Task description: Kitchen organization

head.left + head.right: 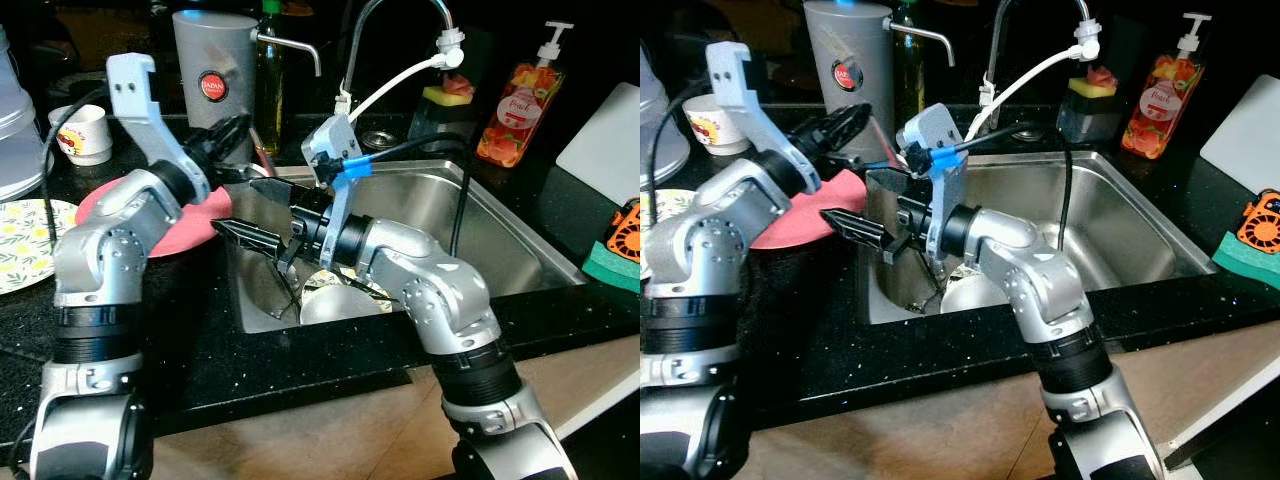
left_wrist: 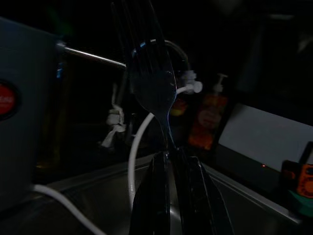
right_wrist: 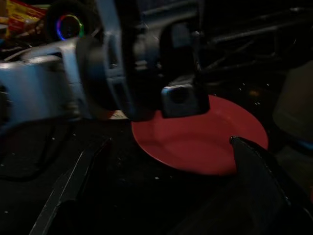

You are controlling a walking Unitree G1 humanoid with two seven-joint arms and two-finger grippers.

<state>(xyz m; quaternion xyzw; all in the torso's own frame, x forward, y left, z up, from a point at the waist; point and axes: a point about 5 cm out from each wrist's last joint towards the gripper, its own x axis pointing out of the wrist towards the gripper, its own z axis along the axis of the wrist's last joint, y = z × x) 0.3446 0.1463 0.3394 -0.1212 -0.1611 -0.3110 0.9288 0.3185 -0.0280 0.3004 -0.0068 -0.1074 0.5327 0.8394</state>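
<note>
Fork (image 2: 152, 81) sits pinched upright in the left gripper (image 1: 228, 135) above the sink's (image 1: 500, 235) ten-o'clock corner, so the spread-fingered right gripper (image 1: 255, 215) should take its handle squarely, clear of the red plate (image 3: 195, 137).

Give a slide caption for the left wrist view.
Left gripper fingers pinch a fork upright above the steel sink.
</note>
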